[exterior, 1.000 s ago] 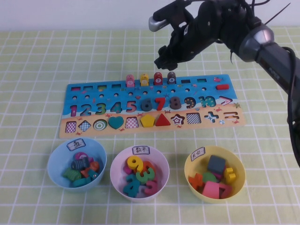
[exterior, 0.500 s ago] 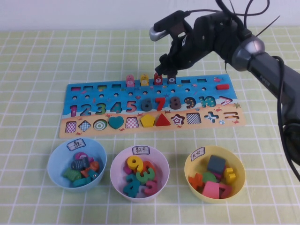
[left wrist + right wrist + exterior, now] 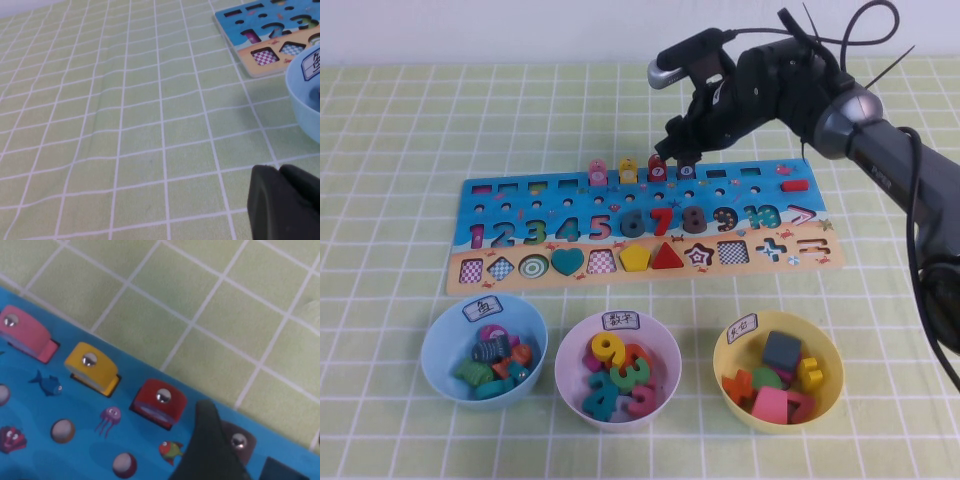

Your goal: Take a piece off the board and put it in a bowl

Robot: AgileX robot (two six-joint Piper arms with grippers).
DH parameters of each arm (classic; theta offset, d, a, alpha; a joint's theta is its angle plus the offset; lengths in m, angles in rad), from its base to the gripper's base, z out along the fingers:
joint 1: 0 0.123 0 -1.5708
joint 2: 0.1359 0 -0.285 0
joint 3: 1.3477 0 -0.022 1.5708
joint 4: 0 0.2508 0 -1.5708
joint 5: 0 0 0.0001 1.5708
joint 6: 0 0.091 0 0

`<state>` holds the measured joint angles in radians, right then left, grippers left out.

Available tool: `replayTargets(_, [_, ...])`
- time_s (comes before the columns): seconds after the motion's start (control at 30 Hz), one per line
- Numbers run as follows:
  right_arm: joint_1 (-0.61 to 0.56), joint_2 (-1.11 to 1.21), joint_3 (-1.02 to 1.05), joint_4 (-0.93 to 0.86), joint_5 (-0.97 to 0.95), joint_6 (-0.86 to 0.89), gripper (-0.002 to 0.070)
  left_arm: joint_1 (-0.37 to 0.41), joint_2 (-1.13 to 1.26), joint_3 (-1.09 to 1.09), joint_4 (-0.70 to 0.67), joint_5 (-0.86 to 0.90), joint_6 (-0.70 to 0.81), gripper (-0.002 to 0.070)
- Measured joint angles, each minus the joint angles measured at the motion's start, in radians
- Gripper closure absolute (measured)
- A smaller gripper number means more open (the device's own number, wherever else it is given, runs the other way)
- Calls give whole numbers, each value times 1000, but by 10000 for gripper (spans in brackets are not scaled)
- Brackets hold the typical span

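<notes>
Right gripper over piece on board, fingers prob. open, left gripper parked, fingers unclear.

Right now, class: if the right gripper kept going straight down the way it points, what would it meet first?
Most likely the dark grey-brown piece at the board's far edge: the right gripper hangs just above it, beside the red block. Exact depth is unclear.

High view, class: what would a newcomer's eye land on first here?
The black right gripper hangs over the far edge of the board, one finger beside the dark piece that ends a row of pink, yellow and red blocks. Nearer the robot, three filled bowls line up, the light-blue bowl leftmost; the left gripper stays out of this view.
</notes>
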<state>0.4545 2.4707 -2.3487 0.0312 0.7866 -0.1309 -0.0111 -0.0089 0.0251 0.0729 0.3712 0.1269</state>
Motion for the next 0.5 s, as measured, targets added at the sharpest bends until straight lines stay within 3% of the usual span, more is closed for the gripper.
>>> replayTargets(0.5, [0,24,0,22,4,0,268,0,0,0,0,0,0,679])
